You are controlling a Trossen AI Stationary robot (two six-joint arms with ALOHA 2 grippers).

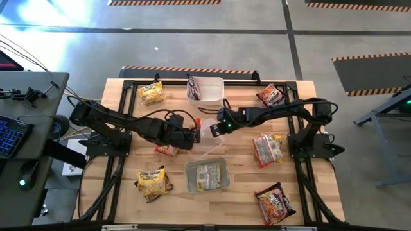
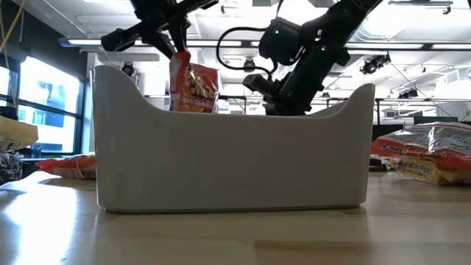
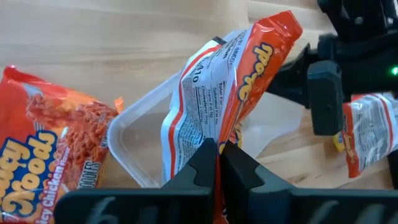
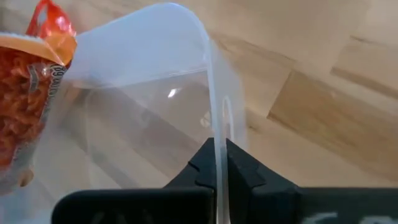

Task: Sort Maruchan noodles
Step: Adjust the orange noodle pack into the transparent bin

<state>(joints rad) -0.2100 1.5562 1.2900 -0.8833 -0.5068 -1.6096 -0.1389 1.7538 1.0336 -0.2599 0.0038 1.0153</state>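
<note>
Noodle packets: about nine visible. Tubs: three. Left pincer [image 3: 217,163] clamped on red packet [image 3: 239,93]; right pincer [image 4: 218,163] clamped on centre tub [image 4: 214,112] rim.

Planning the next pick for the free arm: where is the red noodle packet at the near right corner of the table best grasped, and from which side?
The red packet lies flat and alone, apart from the tubs, so coming straight down from above looks safest. Pinch a crinkled end seam rather than the stiff noodle block in the middle.
</note>
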